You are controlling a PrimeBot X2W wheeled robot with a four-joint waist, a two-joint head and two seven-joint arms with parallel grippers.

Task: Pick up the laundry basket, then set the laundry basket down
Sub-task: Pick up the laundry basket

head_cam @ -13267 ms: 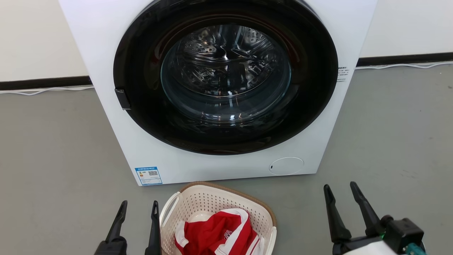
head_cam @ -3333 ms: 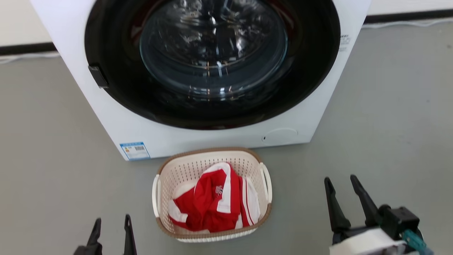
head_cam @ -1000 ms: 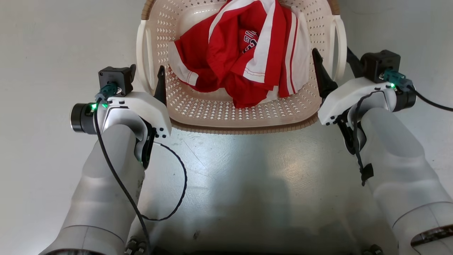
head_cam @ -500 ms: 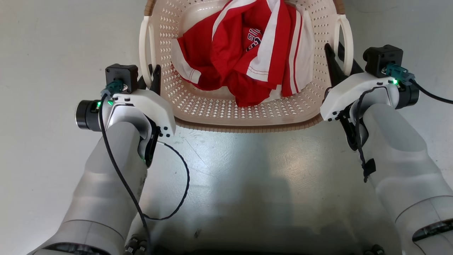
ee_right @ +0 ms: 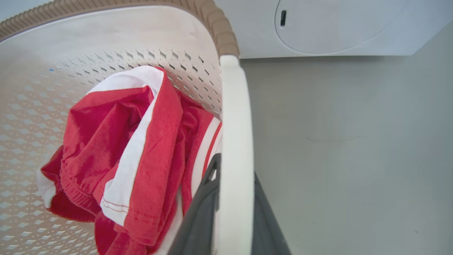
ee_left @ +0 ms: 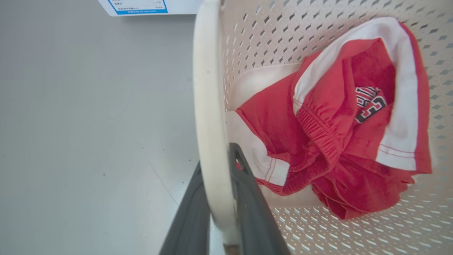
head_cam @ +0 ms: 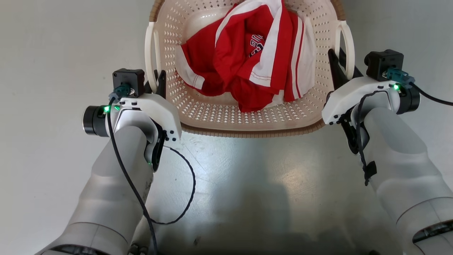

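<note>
White basket (head_cam: pixel 247 134) handles (head_cam: pixel 151 53) pinched: left gripper (head_cam: pixel 158 76), right gripper (head_cam: pixel 336 53) (forearms (head_cam: pixel 116 177) outstretched).

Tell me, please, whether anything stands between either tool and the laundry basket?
Nothing visible does: the left tool and right tool each clasp the laundry basket by a loop handle, one finger either side.

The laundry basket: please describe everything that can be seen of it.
The laundry basket is cream-white plastic, rounded-rectangular, its walls and bottom pierced with small holes, with a brown woven-look rim. It is upright, open side up, before the washing machine. A white loop handle sits on each side; the left hand grips one, the right hand the other. A red and white garment lies inside.
</note>
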